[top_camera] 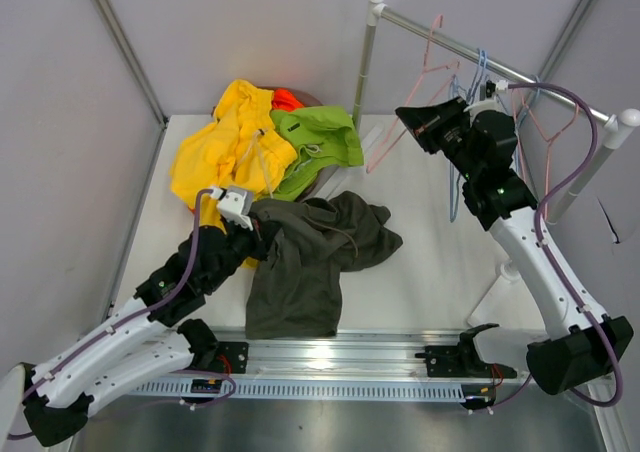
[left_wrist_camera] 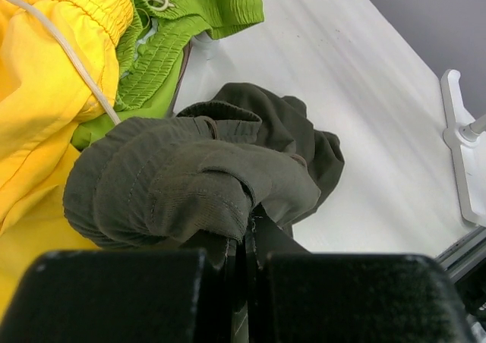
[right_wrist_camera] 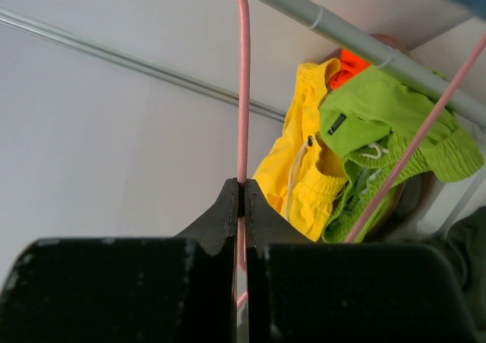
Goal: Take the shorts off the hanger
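The dark olive-grey shorts (top_camera: 310, 252) hang from my left gripper over the white table, off any hanger. My left gripper (top_camera: 262, 237) is shut on a fold of them (left_wrist_camera: 190, 176), its jaws (left_wrist_camera: 249, 225) pinching the cloth. My right gripper (top_camera: 408, 117) is raised beside the rail, shut on the thin wire of a bare pink hanger (right_wrist_camera: 243, 92) that hangs from the rail (top_camera: 470, 52). In the right wrist view the wire runs between the closed tips (right_wrist_camera: 243, 185). Yellow shorts (top_camera: 225, 147), lime green shorts (top_camera: 320, 137) and orange shorts (top_camera: 287, 99) sit piled at the back left.
Bare hangers hang on the rail: a blue one (top_camera: 480, 72) and another pink one (top_camera: 545, 132). The rack's white foot (top_camera: 500, 292) stands on the table at the right. A metal rail (top_camera: 340, 357) runs along the near edge between the arm bases.
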`<control>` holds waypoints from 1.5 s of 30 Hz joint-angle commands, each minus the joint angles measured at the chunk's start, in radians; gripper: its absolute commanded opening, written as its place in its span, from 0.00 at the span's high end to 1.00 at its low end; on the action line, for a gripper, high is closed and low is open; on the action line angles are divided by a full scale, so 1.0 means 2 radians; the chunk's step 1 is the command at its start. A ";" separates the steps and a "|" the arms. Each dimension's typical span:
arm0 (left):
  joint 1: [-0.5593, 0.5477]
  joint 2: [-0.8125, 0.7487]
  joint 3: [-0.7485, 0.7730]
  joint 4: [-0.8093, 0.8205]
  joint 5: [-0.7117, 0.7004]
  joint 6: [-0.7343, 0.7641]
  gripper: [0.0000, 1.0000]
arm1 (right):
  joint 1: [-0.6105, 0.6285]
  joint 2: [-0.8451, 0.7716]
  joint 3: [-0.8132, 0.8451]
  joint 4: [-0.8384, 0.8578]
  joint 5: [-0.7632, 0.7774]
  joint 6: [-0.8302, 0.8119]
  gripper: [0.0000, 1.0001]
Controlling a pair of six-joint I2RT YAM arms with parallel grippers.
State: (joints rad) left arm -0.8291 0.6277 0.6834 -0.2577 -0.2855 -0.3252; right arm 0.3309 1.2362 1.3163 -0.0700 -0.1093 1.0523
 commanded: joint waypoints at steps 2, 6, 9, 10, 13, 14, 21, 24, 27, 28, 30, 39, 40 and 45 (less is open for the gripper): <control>-0.003 0.004 0.048 0.008 -0.013 0.004 1.00 | -0.001 -0.040 -0.034 -0.005 -0.001 0.020 1.00; -0.003 0.012 0.078 -0.002 -0.020 0.016 1.00 | -0.003 -0.059 -0.049 -0.013 -0.001 0.020 0.94; -0.003 0.025 0.108 -0.002 -0.027 0.032 1.00 | -0.001 -0.069 -0.049 -0.015 -0.008 0.019 0.43; -0.002 0.031 0.136 -0.008 -0.036 0.044 1.00 | -0.002 -0.072 -0.050 -0.019 -0.009 0.018 0.22; -0.001 0.068 0.200 -0.021 -0.054 0.073 1.00 | -0.002 -0.085 -0.048 -0.028 -0.008 0.016 0.01; 0.000 0.079 0.216 -0.028 -0.062 0.083 1.00 | -0.002 -0.088 -0.047 -0.030 -0.009 0.014 0.01; 0.085 0.229 0.480 -0.071 -0.045 0.153 1.00 | 0.000 -0.149 -0.060 -0.068 -0.008 0.004 0.00; 0.162 0.319 0.675 -0.119 0.010 0.155 1.00 | 0.003 -0.192 -0.087 -0.078 -0.001 0.001 0.01; 0.219 0.476 0.929 -0.167 0.051 0.145 1.00 | 0.007 -0.230 -0.118 -0.086 -0.002 -0.004 0.01; 0.230 0.535 0.992 -0.154 0.061 0.131 1.00 | 0.009 -0.245 -0.125 -0.091 -0.003 -0.005 0.01; 0.264 0.535 0.909 -0.079 0.101 0.105 1.00 | 0.014 -0.258 -0.142 -0.102 -0.009 -0.013 0.01; 0.284 0.642 0.845 -0.017 0.159 0.030 1.00 | 0.024 -0.303 -0.162 -0.151 0.002 -0.049 0.01; 0.282 0.631 0.813 -0.002 0.158 0.031 1.00 | 0.024 -0.301 -0.169 -0.148 0.000 -0.048 0.01; 0.276 0.568 0.623 0.031 0.148 0.021 0.16 | 0.029 -0.288 -0.187 -0.120 -0.020 -0.038 0.01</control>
State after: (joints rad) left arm -0.2695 1.9068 1.9976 -0.2790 -0.0185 -0.2340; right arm 0.3771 0.6445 0.9585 -0.3561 -0.1249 0.9894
